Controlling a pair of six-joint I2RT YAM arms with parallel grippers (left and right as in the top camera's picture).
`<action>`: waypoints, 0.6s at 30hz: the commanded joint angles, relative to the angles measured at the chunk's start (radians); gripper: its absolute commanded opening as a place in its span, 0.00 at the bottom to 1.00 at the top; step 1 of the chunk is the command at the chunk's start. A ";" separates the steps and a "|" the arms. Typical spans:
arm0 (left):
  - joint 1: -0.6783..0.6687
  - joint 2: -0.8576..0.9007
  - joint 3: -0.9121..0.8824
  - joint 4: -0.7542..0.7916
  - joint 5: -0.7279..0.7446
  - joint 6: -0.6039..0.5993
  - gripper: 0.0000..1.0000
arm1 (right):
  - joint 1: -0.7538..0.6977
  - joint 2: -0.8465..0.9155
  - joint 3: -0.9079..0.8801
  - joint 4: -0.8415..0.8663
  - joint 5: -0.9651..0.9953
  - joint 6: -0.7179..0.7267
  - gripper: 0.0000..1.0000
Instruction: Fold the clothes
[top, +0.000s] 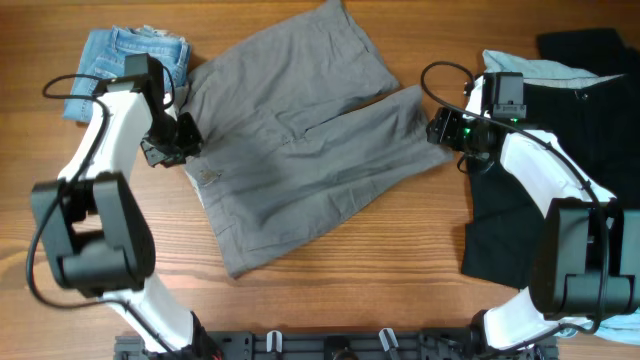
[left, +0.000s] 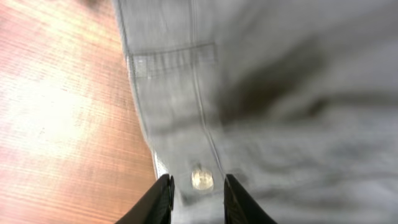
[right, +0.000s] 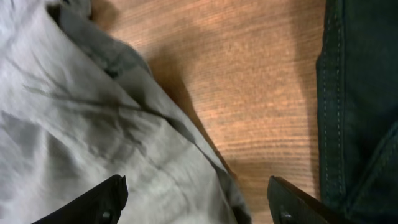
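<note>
We are finding no readable text in any view; the button (left: 200, 178) on the grey shorts (left: 280, 93), lower centre, is looking too blurred.

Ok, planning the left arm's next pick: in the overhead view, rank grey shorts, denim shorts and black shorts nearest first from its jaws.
1. Grey shorts, waistband at the left jaws.
2. Blue denim shorts, upper-left corner.
3. Black shorts, far right side.

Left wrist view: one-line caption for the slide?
Left fingers, slightly parted, flank the waistband button of the grey shorts near their edge on the wooden table.
</note>
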 joint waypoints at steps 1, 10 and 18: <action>-0.025 -0.096 -0.003 -0.112 0.027 0.044 0.27 | 0.001 0.025 0.015 -0.015 0.018 -0.116 0.70; -0.044 -0.119 -0.019 -0.311 0.043 0.046 0.26 | -0.002 0.066 0.012 -0.133 -0.051 -0.140 0.48; -0.141 -0.119 -0.204 -0.145 0.110 0.016 0.26 | 0.002 0.129 0.011 0.166 -0.167 -0.003 0.20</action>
